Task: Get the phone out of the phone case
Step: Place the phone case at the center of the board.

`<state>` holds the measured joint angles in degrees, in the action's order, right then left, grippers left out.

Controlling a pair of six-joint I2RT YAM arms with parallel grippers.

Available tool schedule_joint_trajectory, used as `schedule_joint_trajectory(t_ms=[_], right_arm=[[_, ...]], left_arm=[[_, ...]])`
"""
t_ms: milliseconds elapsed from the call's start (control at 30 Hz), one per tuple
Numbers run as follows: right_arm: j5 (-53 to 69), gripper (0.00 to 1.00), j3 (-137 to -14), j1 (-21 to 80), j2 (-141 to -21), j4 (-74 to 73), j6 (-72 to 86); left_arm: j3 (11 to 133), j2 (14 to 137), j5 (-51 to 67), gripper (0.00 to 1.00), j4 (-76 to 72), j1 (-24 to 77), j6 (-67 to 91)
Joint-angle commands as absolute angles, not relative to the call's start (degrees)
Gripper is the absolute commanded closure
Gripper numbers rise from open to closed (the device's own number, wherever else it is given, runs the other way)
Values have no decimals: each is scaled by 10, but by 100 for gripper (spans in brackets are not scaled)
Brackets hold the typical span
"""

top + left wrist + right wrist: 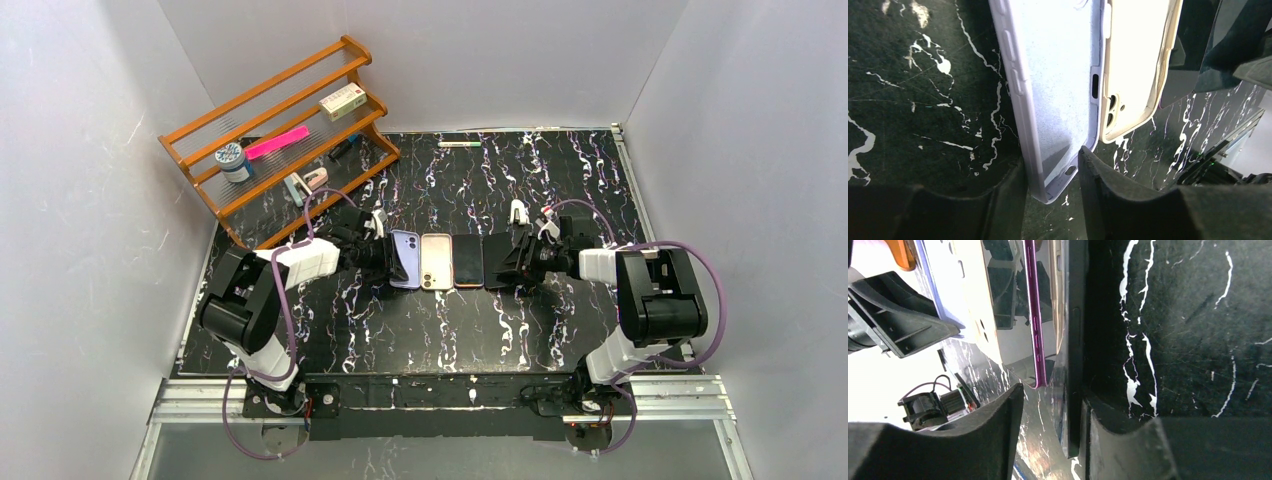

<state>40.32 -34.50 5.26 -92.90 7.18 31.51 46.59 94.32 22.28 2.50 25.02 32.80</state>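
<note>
left gripper (1052, 167) opening around end of lilac case (1058, 75), mid-table. right gripper (1052, 400) spread astride black slab (1075, 340), rightmost in row, probably cased phone; one pad touching. next: close squarely on rim, peel one corner first, slowly.

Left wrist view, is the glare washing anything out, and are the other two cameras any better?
Left wrist: glare blows out the inside of the lavender case and the cream case beside it. Right wrist: the upper left is overexposed, while the black phone edge and the marbled table stay readable. Top external: even light, sharp, no glare.
</note>
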Motion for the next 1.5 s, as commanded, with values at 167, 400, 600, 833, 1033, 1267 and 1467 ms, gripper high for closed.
schedule_joint_trajectory(t_ms=[167,400,600,833,1033,1267,1467], right_arm=[[300,28,-377,60,-904,-69,250],[212,15,-407,75,-891,-136,244],[150,5,-438,88,-910,-175,238],[171,4,-458,106,-923,-160,234],[183,4,-491,151,-956,-145,243],[189,4,-506,159,-955,-141,241],[155,1,-514,159,-898,-159,224]], left_arm=[[488,934,145,42,136,258,288],[507,919,62,26,198,258,290],[523,934,56,24,193,258,297],[548,964,94,24,159,258,304],[565,1000,139,24,140,262,306],[567,997,170,24,131,278,291],[567,945,99,21,165,277,280]])
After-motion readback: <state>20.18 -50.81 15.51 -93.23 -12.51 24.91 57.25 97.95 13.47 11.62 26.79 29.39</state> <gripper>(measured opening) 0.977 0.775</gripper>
